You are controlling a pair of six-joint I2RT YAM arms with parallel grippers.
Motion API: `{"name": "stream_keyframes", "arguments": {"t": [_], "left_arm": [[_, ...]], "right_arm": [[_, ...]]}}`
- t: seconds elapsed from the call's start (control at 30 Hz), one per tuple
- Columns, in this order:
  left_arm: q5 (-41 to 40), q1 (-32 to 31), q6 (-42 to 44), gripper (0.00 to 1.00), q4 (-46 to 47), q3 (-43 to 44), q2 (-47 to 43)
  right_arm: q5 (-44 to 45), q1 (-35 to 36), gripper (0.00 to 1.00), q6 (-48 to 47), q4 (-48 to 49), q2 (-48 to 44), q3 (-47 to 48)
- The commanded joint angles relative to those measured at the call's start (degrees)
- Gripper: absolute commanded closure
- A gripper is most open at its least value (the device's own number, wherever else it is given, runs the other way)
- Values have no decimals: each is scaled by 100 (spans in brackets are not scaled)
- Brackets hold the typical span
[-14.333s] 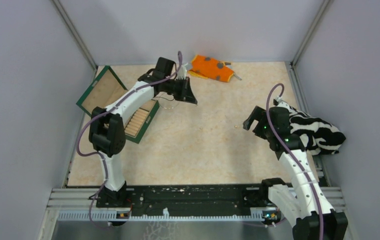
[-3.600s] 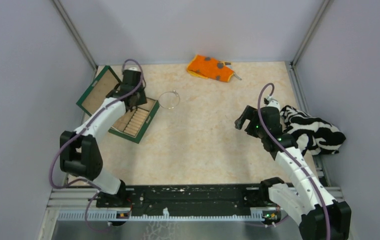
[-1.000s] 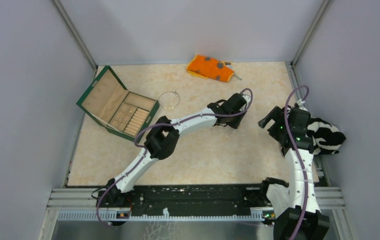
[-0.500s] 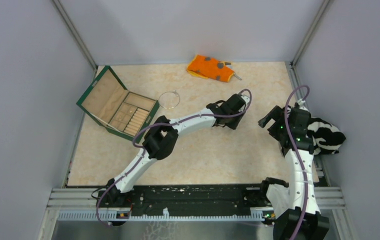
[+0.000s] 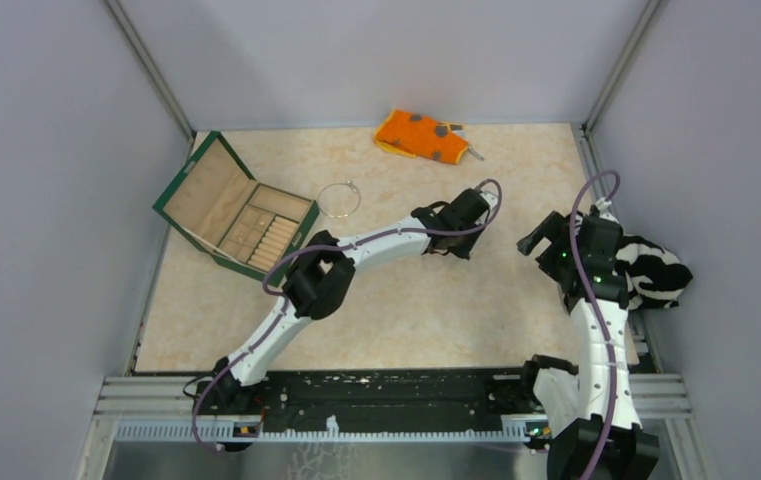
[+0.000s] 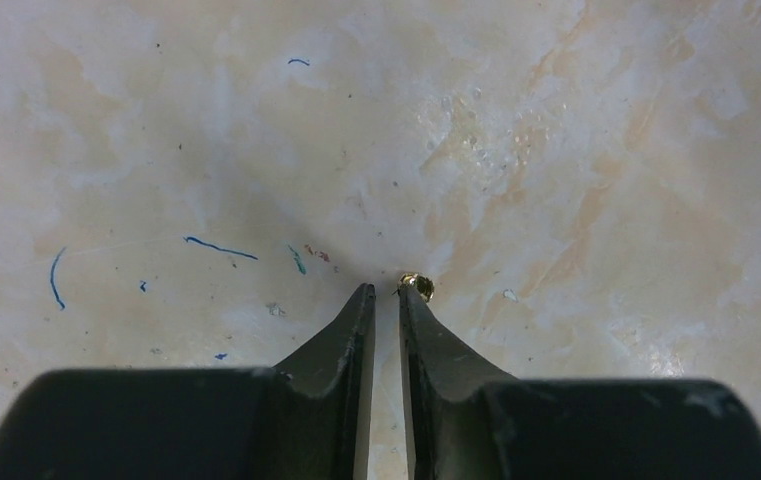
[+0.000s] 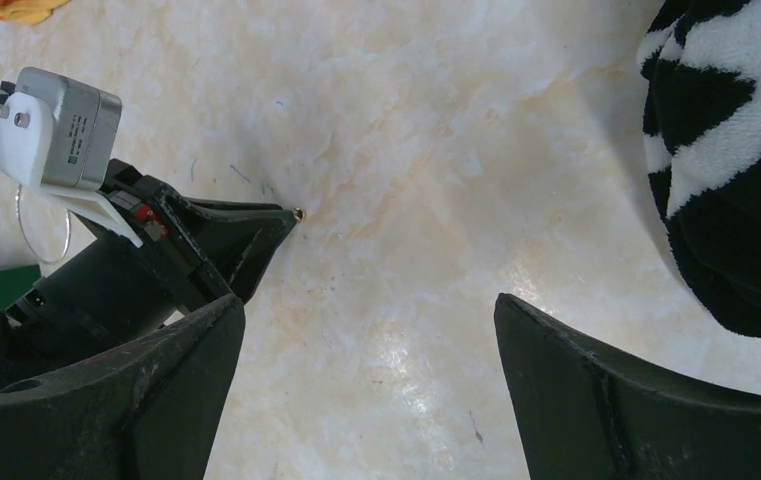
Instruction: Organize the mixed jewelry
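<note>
A tiny gold piece [image 6: 417, 286] of the mixed jewelry lies on the marbled table [image 6: 576, 150], touching the outer side of the tip of my left gripper's [image 6: 383, 291] right finger. It is not between the jaws, which stand open by a narrow slit with only bare table in it. The top view shows that gripper [image 5: 448, 244] reaching to mid-table. A thin silvery bangle hoop [image 5: 338, 199] lies flat beside the box. My right gripper [image 7: 364, 300] hovers wide open and empty, facing the left gripper [image 7: 256, 235] and the gold piece [image 7: 299, 212].
An open green jewelry box [image 5: 241, 215] with wooden compartments sits at the left. An orange grey-spotted cloth [image 5: 421, 135] lies at the back. A black-and-white striped cloth [image 5: 656, 270] is bunched at the right edge behind my right arm. Grey walls enclose the table.
Over the last second the left jaws have stayed nearly shut at the gold piece. Both arms have otherwise barely moved.
</note>
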Motion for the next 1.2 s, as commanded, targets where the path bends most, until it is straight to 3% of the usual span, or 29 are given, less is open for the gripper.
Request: {"name": "stream_keyframes", "arguments": {"t": [0.0, 0.2, 0.7, 1.17], "left_arm": [[11, 2, 15, 81, 58, -214, -367], [65, 2, -3, 84, 221, -259, -390], [201, 2, -38, 74, 223, -124, -371], [198, 4, -12, 74, 198, 142, -159]], "right_arm": [[-74, -30, 6, -63, 155, -121, 11], [-87, -28, 6, -65, 133, -146, -16], [-79, -28, 6, -68, 127, -176, -55], [-79, -26, 6, -66, 86, -230, -90]]}}
